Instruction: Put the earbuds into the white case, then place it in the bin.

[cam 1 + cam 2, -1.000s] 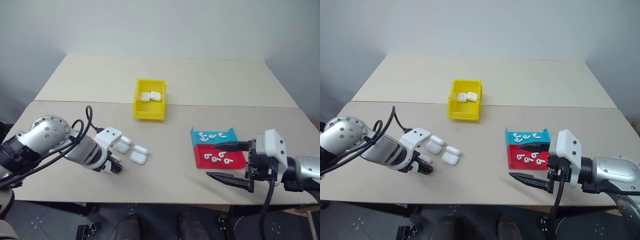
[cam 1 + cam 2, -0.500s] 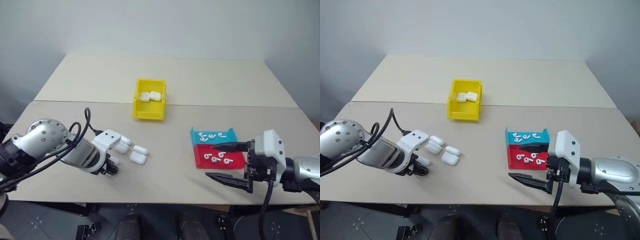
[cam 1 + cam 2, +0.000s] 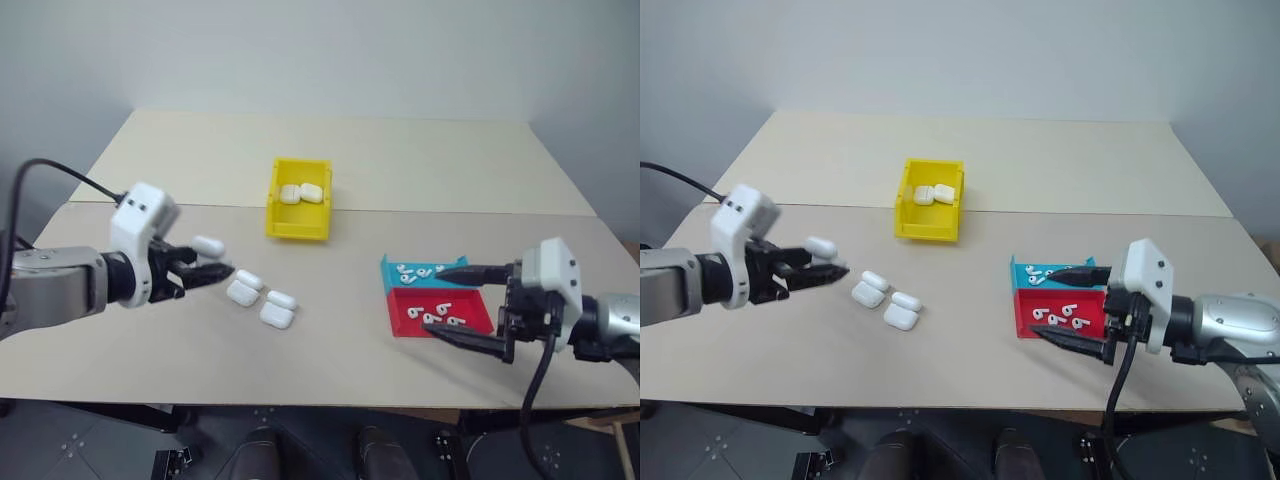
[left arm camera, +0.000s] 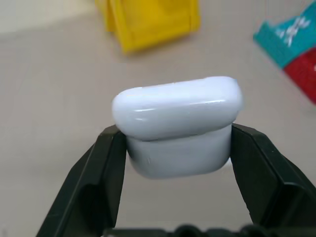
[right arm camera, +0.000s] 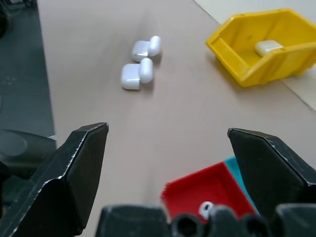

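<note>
Presently left gripper clamps case; right gripper gapes empty; earbuds unloaded, bin drop pending.

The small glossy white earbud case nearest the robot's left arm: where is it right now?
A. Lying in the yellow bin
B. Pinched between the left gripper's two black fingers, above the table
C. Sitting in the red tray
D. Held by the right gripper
B: the left gripper is shut on the small glossy white earbud case, its fingers pressing either side, lifted off the beige table.
</note>
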Robot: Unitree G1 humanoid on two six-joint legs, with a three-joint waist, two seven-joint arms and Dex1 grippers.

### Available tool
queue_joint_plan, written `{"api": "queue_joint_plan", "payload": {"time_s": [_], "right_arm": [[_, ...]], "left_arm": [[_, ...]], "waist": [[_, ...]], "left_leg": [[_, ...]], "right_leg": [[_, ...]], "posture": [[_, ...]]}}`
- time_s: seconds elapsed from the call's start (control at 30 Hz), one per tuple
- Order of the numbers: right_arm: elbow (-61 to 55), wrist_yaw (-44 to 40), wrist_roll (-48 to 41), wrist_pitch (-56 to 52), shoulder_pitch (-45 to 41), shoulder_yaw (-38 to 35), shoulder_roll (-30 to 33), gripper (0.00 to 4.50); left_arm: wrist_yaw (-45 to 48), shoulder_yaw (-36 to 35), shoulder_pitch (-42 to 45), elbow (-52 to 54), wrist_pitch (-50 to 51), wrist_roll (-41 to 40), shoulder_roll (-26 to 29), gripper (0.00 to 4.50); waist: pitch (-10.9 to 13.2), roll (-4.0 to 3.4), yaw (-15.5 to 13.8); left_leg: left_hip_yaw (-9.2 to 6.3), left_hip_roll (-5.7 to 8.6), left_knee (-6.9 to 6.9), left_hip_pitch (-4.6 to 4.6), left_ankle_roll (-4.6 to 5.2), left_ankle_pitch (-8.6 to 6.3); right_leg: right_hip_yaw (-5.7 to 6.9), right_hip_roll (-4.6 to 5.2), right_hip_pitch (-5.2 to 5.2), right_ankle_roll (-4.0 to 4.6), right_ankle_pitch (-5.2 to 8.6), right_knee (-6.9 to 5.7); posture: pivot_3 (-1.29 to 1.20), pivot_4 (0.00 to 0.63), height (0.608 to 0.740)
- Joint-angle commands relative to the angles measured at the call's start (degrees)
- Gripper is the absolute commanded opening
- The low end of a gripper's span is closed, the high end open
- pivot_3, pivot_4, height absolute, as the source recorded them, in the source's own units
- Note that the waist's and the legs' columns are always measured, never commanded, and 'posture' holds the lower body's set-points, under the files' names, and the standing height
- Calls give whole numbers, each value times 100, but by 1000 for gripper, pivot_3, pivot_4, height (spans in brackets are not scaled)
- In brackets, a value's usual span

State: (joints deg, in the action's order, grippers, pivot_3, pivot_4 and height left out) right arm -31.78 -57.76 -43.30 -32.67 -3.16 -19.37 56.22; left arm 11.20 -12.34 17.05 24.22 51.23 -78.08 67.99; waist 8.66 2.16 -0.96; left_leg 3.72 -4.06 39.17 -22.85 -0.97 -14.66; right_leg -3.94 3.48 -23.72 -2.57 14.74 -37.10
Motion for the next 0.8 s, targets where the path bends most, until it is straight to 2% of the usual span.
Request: {"api": "queue_joint_plan", "payload": {"time_s": [0.03, 0.17, 0.3, 0.5, 0.63, 0.8], "right_arm": [[137, -124, 29, 132, -362, -52, 122, 4500], [343, -160, 146, -97, -732, 124, 346, 4500], [485, -50, 339, -545, -1035, 441, 784, 4500], [579, -174, 843, -1154, -1599, 1264, 1585, 4500], [788, -631, 1317, -977, -2068, 1958, 1848, 4500], [1148, -1343, 2081, -404, -2436, 2851, 1795, 2971]], "left_arm": [[1076, -154, 276, -75, -1268, 959, -926, 2863], [2722, 168, 977, -609, -1695, 1088, -1941, 2863], [4108, 794, 1568, -1124, -2412, 2013, -2702, 2863], [5340, 1445, 1922, -1316, -2800, 2654, -3517, 2863], [5688, 1588, 1988, -1206, -2785, 2768, -3799, 2863], [6053, 1627, 1848, -1082, -2809, 2908, -3851, 2863]], "waist": [[0, 0, -39], [0, 7, -65], [-2, 7, -33], [-3, 6, 46], [-3, 5, 92], [-3, 5, 114]], "left_leg": [[-3, 0, -1, 0, 0, 0], [-8, 0, 2, -8, 2, -1], [-10, 2, 3, -8, 9, -4], [-14, 3, 6, -14, 16, -8], [-16, 2, 8, -26, 20, -9], [-16, 1, 14, -41, 21, -9]], "right_leg": [[3, 0, 4, 1, -1, 6], [5, -1, 5, -2, -3, 7], [4, -1, 8, -4, -3, 10], [3, 0, 7, -6, -3, 12], [2, -1, -8, -7, -3, 10], [1, -1, -28, -8, -3, 4]], "posture": [[0, 150, 740], [0, 150, 740], [0, 150, 740], [0, 150, 740], [0, 150, 740], [0, 150, 740]]}}
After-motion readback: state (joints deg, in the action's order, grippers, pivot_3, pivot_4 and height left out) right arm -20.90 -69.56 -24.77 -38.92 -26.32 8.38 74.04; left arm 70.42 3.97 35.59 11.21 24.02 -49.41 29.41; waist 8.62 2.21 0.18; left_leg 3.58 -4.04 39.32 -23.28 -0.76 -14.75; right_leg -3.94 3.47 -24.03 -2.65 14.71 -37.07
